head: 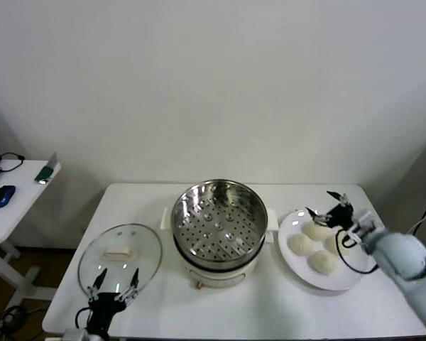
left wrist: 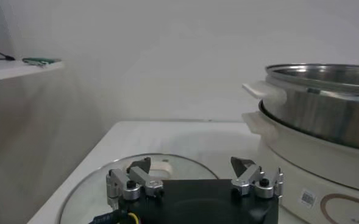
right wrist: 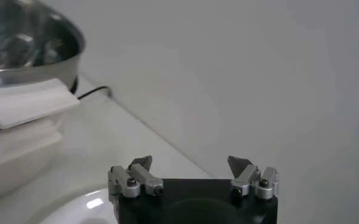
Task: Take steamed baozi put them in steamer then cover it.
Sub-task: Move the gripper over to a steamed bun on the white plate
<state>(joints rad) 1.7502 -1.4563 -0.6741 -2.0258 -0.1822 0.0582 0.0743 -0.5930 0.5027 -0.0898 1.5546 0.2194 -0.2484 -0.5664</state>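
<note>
White bench (head: pixel 234 309) carries the steamer (head: pixel 219 224) at centre; right hand (head: pixel 325 207) spread wide above the steamed baozi (head: pixel 315 246) at right; left hand (head: pixel 116 285) wide, lower left over the glass lid (head: pixel 120 257).

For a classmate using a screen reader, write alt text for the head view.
An empty steel steamer sits mid-table; to its right, four baozi lie on a white plate, with the open right gripper just above them. To its left, the open left gripper hovers by a glass lid.

White table (head: pixel 163 206) with steamer (head: pixel 219 226), glass lid (head: pixel 121 259), plate (head: pixel 319 280).
</note>
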